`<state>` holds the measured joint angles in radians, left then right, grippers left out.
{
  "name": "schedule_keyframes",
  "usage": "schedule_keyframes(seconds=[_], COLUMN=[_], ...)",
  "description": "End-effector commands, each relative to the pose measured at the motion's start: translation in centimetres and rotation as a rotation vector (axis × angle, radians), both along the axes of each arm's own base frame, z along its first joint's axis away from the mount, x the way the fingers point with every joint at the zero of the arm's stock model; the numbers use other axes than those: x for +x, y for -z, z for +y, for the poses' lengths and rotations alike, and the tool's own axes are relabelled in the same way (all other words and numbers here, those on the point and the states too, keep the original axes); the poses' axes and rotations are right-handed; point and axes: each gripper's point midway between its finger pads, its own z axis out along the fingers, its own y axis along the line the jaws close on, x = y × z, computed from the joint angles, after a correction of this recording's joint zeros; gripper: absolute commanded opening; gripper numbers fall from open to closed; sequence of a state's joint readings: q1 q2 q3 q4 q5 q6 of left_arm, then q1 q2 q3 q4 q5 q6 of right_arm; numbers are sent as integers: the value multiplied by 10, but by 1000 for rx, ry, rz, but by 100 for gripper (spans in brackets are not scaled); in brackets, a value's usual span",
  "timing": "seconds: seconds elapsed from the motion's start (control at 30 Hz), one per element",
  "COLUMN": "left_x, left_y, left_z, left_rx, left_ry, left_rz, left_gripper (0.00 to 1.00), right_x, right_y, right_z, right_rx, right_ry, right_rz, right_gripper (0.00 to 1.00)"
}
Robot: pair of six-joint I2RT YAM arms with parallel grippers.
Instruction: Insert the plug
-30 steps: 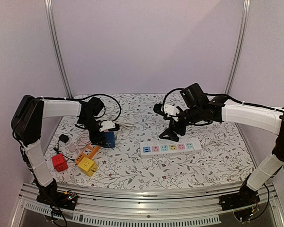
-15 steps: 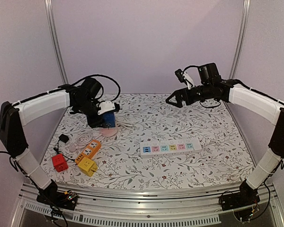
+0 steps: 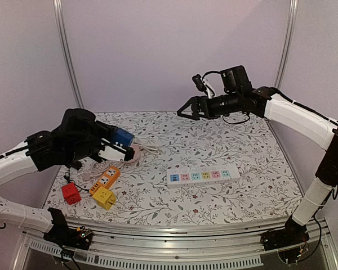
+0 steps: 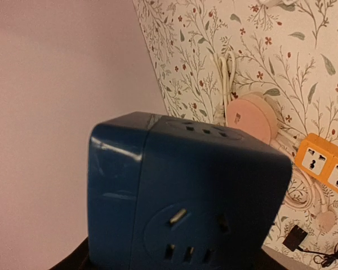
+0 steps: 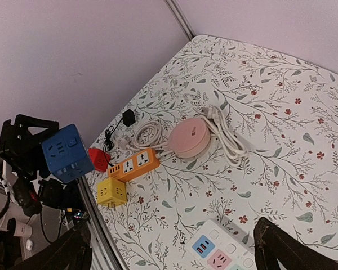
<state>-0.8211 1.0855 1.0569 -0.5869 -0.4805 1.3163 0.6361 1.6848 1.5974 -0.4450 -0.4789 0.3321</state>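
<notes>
My left end effector [image 3: 118,144] is clenched on the blue cube [image 3: 124,136] and holds it off the bench [image 3: 253,197], over the left side. In the top view the blue cube sits just above the pink disc [image 3: 132,156]. From the left wrist, the blue cube [image 4: 186,191] fills about a third of the frame. One face with socket slots and a small metal pin is turned to the lens, and another slotted face points up. Only dark slivers of the fingers show at the bottom edge. Beyond it lie the pink disc [image 4: 249,115] with a white cord [image 4: 225,73] looped beside it, and the orange strip [image 4: 327,167]. My right end effector [image 3: 184,110] hangs high over the back of the bench, released, jaws spread wide and nothing between them. Its wrist camera looks down across the bench to the blue cube [image 5: 66,152] in the left arm's grip. On the bench near the left edge I see the red cube [image 3: 71,193], the yellow cube [image 3: 104,197] and the orange strip [image 3: 105,181] close together. A small black adapter [image 3: 75,165] lies just behind them. The white strip [image 3: 203,175] with its pastel sockets lies near the middle, well apart from both arms.
</notes>
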Motion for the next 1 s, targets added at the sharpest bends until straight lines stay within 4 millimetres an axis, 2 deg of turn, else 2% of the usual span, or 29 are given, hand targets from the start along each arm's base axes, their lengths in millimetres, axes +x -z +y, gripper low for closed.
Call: schedule_keyframes(seconds=[0.0, 0.13, 0.2, 0.37, 0.47, 0.7, 0.83, 0.97], left_x=[-22, -40, -46, -56, -58, -57, -59, -61], left_y=[-4, -2, -7, -2, 5, 8, 7, 9], left_z=[-47, -74, -86, -94, -94, -94, -95, -95], left_rx=[143, 116, 91, 75, 85, 80, 75, 72], left_ry=[300, 420, 471, 528, 532, 525, 535, 543], left_rz=[-277, -381, -460, -509, -499, -496, -501, -498], left_gripper=[0, 0, 0, 0, 0, 0, 0, 0], right_x=[-32, -65, -81, -114, -128, -127, -117, -118], right_y=[1, 18, 26, 48, 54, 60, 59, 56], right_z=[38, 72, 85, 109, 120, 137, 144, 151], right_rx=[-21, -75, -101, -165, -173, -172, -171, -153], right_ry=[-90, -187, -231, -313, -362, -357, -332, -355], right_rz=[33, 42, 31, 3, -7, -38, -59, -70], right_gripper=[99, 99, 99, 99, 99, 99, 87, 76])
